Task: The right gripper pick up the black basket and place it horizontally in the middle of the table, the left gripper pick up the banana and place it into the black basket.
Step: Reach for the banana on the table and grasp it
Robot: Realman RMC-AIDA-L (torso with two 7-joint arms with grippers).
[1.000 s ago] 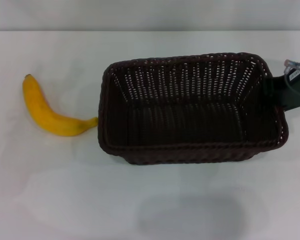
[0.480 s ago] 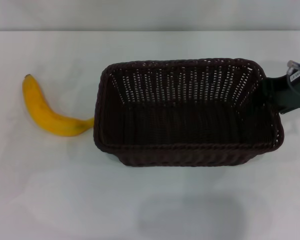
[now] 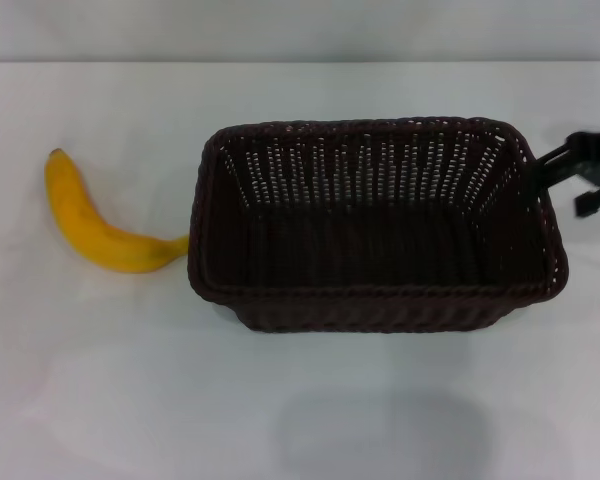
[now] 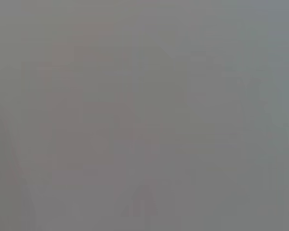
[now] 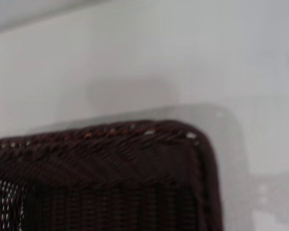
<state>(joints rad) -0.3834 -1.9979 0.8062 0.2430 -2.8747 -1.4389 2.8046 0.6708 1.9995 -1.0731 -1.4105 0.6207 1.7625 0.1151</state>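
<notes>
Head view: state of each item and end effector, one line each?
Dark woven wicker basket: upright on the white table, empty, long side across the view.
Curved yellow banana: lying on the table left of the basket, its tip at the basket's side.
Right end effector: beside the basket's right rim, apparently released.
Left end effector: not in view.

A bare test or lab setup rather than a home: a plain white worktop (image 3: 310,400) against a blank pale wall (image 3: 300,28), carrying only a black basket (image 3: 375,225) and a banana (image 3: 95,222).
</notes>
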